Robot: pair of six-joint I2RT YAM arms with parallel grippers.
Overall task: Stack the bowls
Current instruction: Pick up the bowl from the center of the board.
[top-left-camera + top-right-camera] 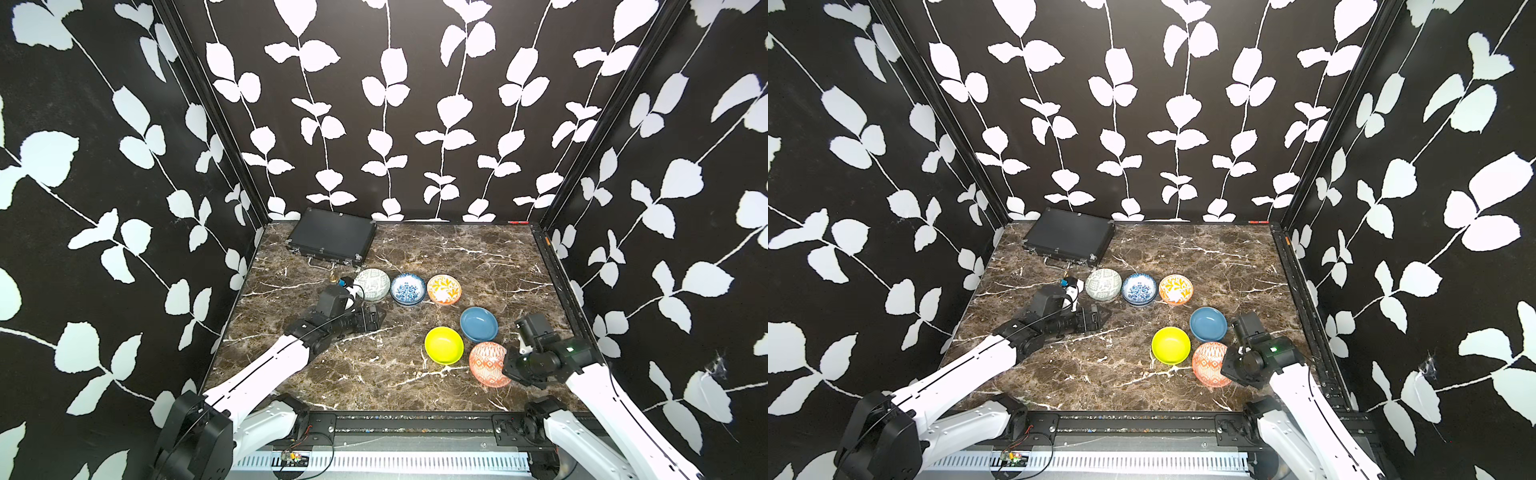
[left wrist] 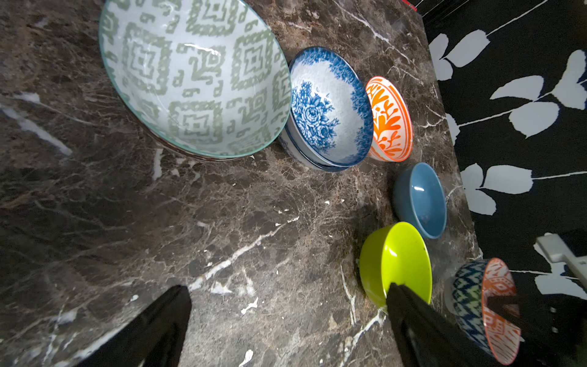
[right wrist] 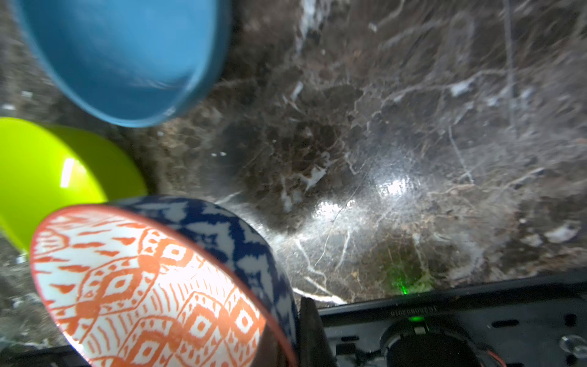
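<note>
My right gripper point(image 1: 509, 366) point(image 3: 290, 341) is shut on the rim of the orange diamond-patterned bowl point(image 1: 488, 364) point(image 3: 149, 286), one finger inside and one on its blue-patterned outer wall. That bowl is tilted near the front right. Beside it sit the yellow bowl point(image 1: 444, 345) and the plain blue bowl point(image 1: 478, 323). Farther back, a row holds a pale green-patterned bowl point(image 1: 372, 284), a blue-floral bowl point(image 1: 408, 289) nested in another like it, and an orange-leaf bowl point(image 1: 444, 289). My left gripper point(image 1: 376, 318) point(image 2: 289, 289) hangs open over bare table, just in front of the pale bowl.
A flat black case point(image 1: 332, 237) lies at the back left corner of the marble table point(image 1: 457, 257). Black leaf-patterned walls close in the left, back and right. A black rail point(image 1: 415, 419) runs along the front edge.
</note>
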